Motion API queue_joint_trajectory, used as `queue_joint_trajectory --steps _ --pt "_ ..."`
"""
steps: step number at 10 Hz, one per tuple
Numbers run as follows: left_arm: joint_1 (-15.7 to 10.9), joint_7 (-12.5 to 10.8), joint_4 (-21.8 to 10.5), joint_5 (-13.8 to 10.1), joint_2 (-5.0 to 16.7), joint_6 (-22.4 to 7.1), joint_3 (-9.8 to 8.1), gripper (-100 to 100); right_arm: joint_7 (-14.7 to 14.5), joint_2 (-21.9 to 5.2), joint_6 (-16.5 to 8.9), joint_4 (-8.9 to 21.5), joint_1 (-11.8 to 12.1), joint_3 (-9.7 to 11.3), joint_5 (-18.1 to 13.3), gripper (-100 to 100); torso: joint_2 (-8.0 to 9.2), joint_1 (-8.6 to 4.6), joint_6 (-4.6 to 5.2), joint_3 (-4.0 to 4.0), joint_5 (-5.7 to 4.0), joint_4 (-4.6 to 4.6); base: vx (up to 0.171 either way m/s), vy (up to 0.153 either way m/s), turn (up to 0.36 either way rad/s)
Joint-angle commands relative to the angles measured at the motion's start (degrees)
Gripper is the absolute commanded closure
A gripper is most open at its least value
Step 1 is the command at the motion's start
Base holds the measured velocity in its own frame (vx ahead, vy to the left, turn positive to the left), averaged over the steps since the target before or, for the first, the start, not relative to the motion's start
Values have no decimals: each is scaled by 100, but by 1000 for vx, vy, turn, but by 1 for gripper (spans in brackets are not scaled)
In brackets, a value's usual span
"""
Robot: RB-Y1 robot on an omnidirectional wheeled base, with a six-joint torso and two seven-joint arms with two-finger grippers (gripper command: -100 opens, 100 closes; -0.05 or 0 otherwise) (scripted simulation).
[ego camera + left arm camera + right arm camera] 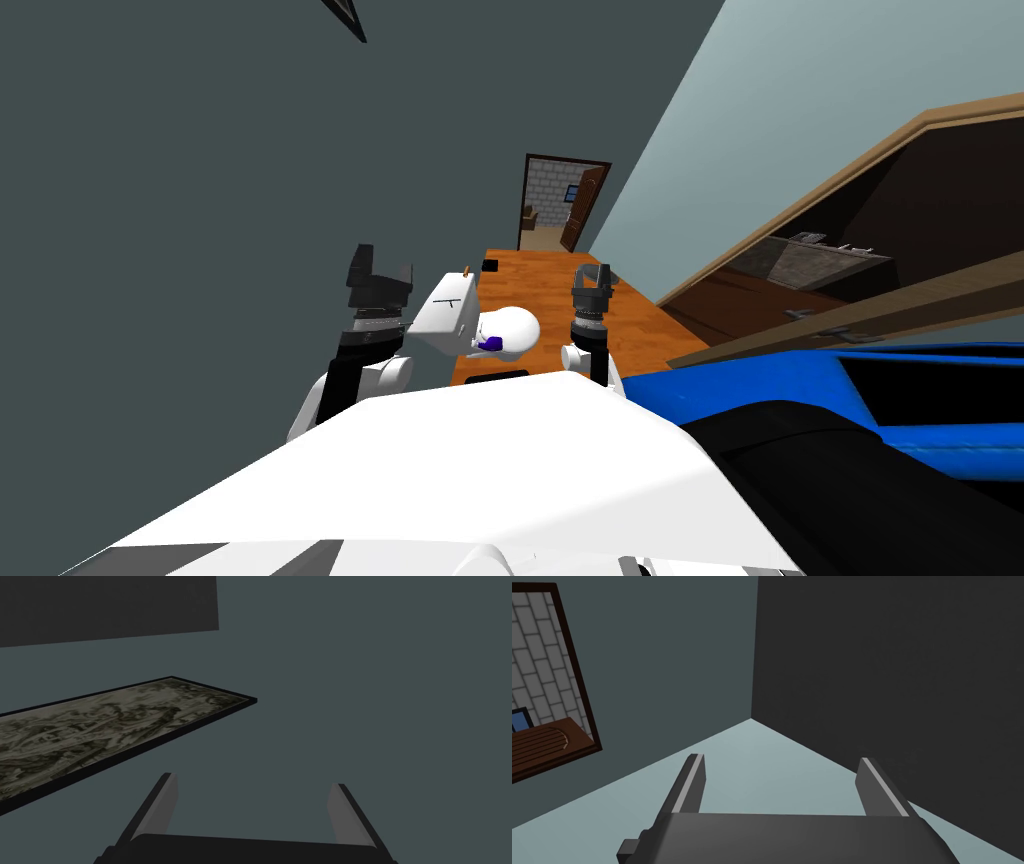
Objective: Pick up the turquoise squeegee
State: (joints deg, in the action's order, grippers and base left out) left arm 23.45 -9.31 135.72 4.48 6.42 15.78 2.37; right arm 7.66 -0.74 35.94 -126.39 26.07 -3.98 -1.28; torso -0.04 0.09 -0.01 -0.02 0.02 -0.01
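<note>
Both arms are raised in front of me over a strip of orange wooden floor point(540, 285). My left gripper point(381, 266) point(255, 796) stands open with nothing between its fingers, beside a white box-shaped tank point(445, 312). My right gripper point(592, 275) point(784, 776) is also open and empty, off to the other side of a white rounded bowl point(512, 328). A small blue-purple object point(490, 343) sits against the near side of that bowl; I cannot tell what it is.
A grey wall point(200, 200) runs close along my left. A big blue and black body point(900, 420) lies low on the right, under a slanted brown wooden unit point(860, 270). An open doorway point(560, 205) ends the floor strip. A small dark item point(490, 265) lies on the floor.
</note>
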Motion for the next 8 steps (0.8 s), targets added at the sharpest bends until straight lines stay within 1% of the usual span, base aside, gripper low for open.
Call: queue_joint_trajectory --steps 1,2,5,6,7,8 --pt "-65 3 -53 12 35 -286 60 -100 0 0 0 0 0 0 0 0 0 0 0 0 0 0 6 28 -58" --pt "-65 3 -53 12 35 -427 60 -100 0 0 0 0 0 0 0 0 0 2 1 0 0 0 6 23 -37" --pt "-185 -13 -124 20 103 -913 151 -100 0 0 0 0 0 0 0 0 1 0 0 1 0 0 9 24 -48" --pt "-185 -13 -124 20 103 -1091 151 -100 0 0 0 0 0 0 0 0 -3 1 1 -1 0 0 11 24 -40" --pt "-185 -13 -124 20 103 -1152 151 -100 0 0 0 0 0 0 0 0 -2 1 0 -1 0 -1 3 10 -1" --pt "-250 -27 -158 23 132 -1337 197 -100 0 0 0 0 0 0 0 0 1 -4 -1 0 -1 0 9 17 -62"
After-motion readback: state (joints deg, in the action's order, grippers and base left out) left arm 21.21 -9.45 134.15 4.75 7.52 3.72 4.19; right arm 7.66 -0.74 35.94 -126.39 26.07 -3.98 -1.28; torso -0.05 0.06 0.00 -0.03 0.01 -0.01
